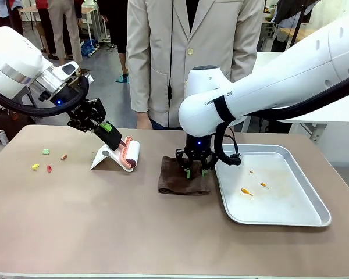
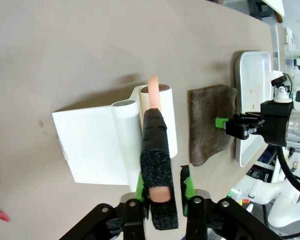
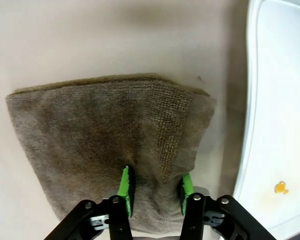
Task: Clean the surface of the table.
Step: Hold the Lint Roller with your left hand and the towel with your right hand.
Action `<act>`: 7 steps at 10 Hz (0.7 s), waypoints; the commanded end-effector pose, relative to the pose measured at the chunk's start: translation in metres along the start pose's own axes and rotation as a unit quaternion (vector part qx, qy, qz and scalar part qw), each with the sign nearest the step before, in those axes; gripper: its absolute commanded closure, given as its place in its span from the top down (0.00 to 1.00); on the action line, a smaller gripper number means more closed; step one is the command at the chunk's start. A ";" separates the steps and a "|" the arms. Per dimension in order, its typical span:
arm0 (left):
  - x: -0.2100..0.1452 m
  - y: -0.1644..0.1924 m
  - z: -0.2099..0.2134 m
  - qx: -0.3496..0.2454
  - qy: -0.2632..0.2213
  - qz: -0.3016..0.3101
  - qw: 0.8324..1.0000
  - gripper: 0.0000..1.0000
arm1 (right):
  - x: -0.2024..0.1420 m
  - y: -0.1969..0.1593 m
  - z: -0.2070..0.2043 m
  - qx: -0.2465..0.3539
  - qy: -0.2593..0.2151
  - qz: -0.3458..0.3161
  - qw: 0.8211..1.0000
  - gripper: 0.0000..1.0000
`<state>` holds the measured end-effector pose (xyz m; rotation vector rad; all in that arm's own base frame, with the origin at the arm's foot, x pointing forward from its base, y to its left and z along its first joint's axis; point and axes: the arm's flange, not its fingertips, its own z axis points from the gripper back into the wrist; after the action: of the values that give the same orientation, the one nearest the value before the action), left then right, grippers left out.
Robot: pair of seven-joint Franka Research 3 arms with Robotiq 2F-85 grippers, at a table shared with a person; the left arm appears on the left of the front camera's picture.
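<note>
Table (image 1: 104, 221) fills the lower frame. Scraps (image 1: 46, 151) mid-left, not yet cleaned. Left gripper (image 1: 109, 131) closing on lint roller (image 1: 131, 154) handle. Centre: right gripper (image 1: 196, 170) half-closed, pads in cloth (image 1: 177, 181); can't tell if pinched. Step looks like tool pickup. Next: lift roller clear, carry it left to the scraps.

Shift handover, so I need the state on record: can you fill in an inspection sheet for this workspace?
Surface: table, taupe, with small coloured scraps at the robot's left.
Job's things: lint roller at its white stand; brown cloth flat beside the tray.
Clutter: orange stains in the tray.
Pincers: left pincer closing on the lint roller's handle; right pincer down on the brown cloth, grip unclear.
Cables: black cables looped along both arms.
Surroundings: person standing at the far edge.
</note>
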<state>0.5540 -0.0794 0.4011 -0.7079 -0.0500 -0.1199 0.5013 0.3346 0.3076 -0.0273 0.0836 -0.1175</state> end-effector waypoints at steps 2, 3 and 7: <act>-0.007 -0.002 -0.001 -0.008 -0.024 -0.018 1.000 0.00 | 0.003 0.005 -0.003 -0.017 0.006 -0.006 1.000 0.00; -0.008 -0.002 0.000 -0.003 -0.027 -0.017 0.999 0.00 | 0.003 0.005 -0.003 -0.017 0.007 -0.004 1.000 0.00; -0.010 -0.003 0.000 -0.006 -0.024 -0.021 0.999 0.00 | 0.003 0.006 -0.005 -0.016 0.012 -0.001 1.000 0.00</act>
<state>0.5504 -0.0789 0.4016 -0.6975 -0.0826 -0.1346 0.5031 0.3381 0.3085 -0.0365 0.0979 -0.1138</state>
